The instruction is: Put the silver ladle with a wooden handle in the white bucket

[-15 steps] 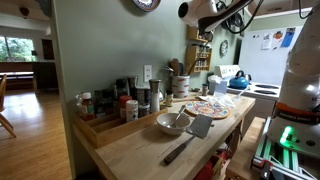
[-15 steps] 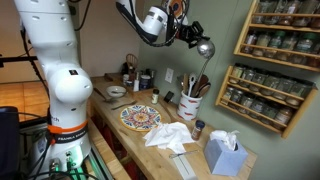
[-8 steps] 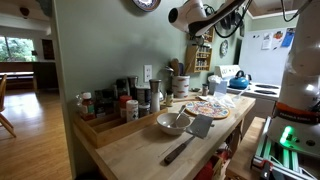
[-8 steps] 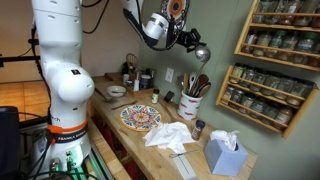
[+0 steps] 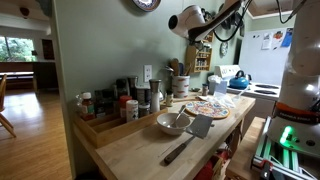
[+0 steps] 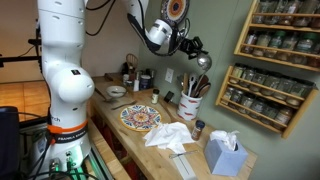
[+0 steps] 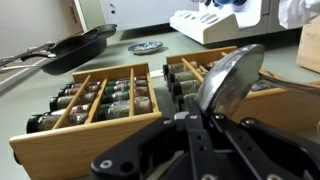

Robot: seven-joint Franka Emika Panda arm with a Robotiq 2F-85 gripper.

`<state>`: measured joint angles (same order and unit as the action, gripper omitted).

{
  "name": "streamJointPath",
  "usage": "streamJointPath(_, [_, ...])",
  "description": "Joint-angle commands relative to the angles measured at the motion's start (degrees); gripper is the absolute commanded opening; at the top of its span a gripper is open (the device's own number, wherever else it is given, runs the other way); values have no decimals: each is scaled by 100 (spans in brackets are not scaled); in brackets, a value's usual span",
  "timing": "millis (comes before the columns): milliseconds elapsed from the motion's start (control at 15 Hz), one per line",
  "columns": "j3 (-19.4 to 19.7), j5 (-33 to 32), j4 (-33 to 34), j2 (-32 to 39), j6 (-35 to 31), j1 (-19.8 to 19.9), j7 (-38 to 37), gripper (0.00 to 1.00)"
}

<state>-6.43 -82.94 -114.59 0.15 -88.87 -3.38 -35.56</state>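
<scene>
Dim room, daylight from a window (image 5: 14, 47); wrist view blurs the near claw (image 7: 207, 125).

Both exterior views face along the desk (image 5: 130, 150) (image 6: 118, 128) from opposite ends; the wrist view peers closely past the fingers (image 7: 160, 145) at spice racks (image 7: 100, 100).

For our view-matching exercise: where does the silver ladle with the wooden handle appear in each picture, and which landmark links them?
In an exterior view: the silver ladle hangs upper right of centre, held by the gripper, above the white bucket.
In an exterior view: not distinguishable; only the arm's wrist shows, top, right of centre.
Wrist view: its bowl fills the centre right.
Shared landmark: the wooden spice racks, also in the wrist view.
</scene>
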Motion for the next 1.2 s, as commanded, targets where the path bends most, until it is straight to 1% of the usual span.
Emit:
streamJointPath(0, [67,-17,-72,155,-272,-50,-107,1])
streamJointPath(267, [80,-55,-57,353,-732,-31,-164,1])
streamJointPath(533, [156,-123,-89,445,-1533,31,-150,1])
streamJointPath(800, [277,-202,-129,465,-2117,99,-88,1])
streamJointPath(1133, [413,-473,-223,400,-3000,211,-74,1])
